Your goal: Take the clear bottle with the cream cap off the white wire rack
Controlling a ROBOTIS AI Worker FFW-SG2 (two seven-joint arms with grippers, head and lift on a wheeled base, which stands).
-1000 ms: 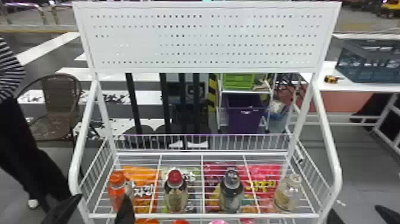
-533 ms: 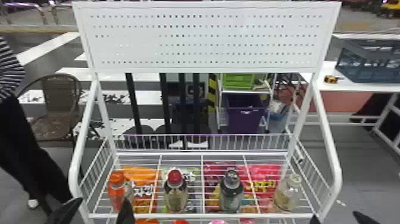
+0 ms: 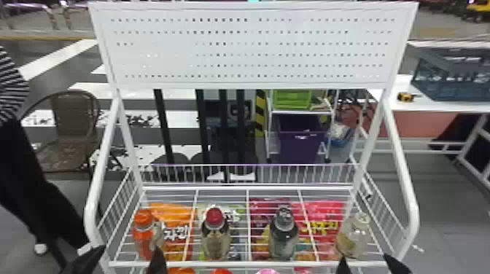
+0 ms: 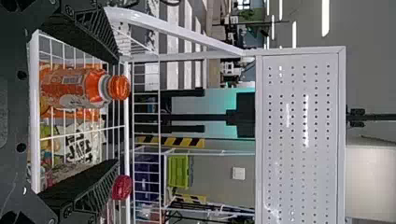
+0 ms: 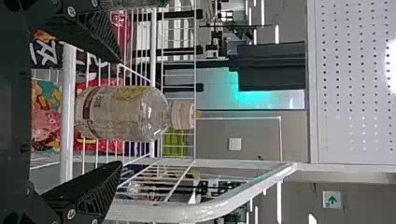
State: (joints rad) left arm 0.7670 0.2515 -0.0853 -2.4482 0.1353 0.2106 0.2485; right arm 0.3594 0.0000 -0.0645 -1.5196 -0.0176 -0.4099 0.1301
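The clear bottle with the cream cap (image 3: 353, 235) stands upright at the right end of the white wire rack (image 3: 248, 263). Just in front of it, at the bottom edge of the head view, my right gripper (image 3: 364, 265) is open. In the right wrist view the clear bottle (image 5: 126, 113) lies ahead between the spread fingers of the right gripper (image 5: 119, 113), untouched. My left gripper (image 3: 125, 264) is open in front of the orange bottle at the rack's left end; the left wrist view shows the left gripper (image 4: 116, 112) with nothing held.
An orange-capped bottle (image 3: 144, 233), a red-capped bottle (image 3: 215, 235) and a dark-capped bottle (image 3: 283, 233) share the shelf with the clear one. Snack bags (image 3: 175, 233) lie beneath the wires. White side rails (image 3: 404, 175) and a perforated panel (image 3: 255, 47) frame the rack.
The right gripper has moved left, from beyond the rack's right corner to in front of the clear bottle. My left gripper has shifted slightly right. The bottles stand where they were.
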